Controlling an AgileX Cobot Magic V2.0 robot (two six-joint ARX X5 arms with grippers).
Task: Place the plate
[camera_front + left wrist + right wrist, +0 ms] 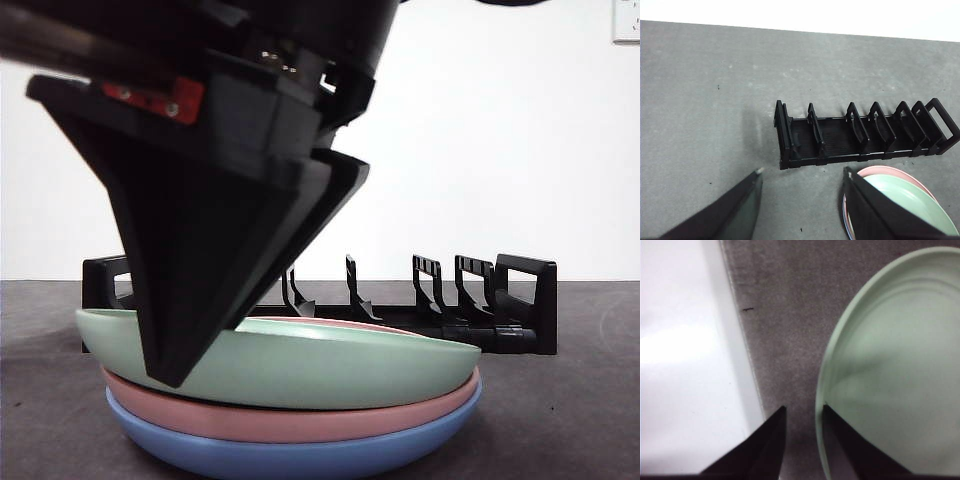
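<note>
Three plates are stacked near the front of the table: a green plate on top, a pink plate under it and a blue plate at the bottom. The green plate is tilted, its left rim raised off the pink one. My right gripper reaches down at that raised rim. In the right wrist view its jaws stand close together astride the green plate's rim, opening. My left gripper hangs open high above the table, holding nothing.
A black plate rack with several upright dividers stands behind the stack, its slots bare. The table's edge runs close beside the right gripper, with white beyond it.
</note>
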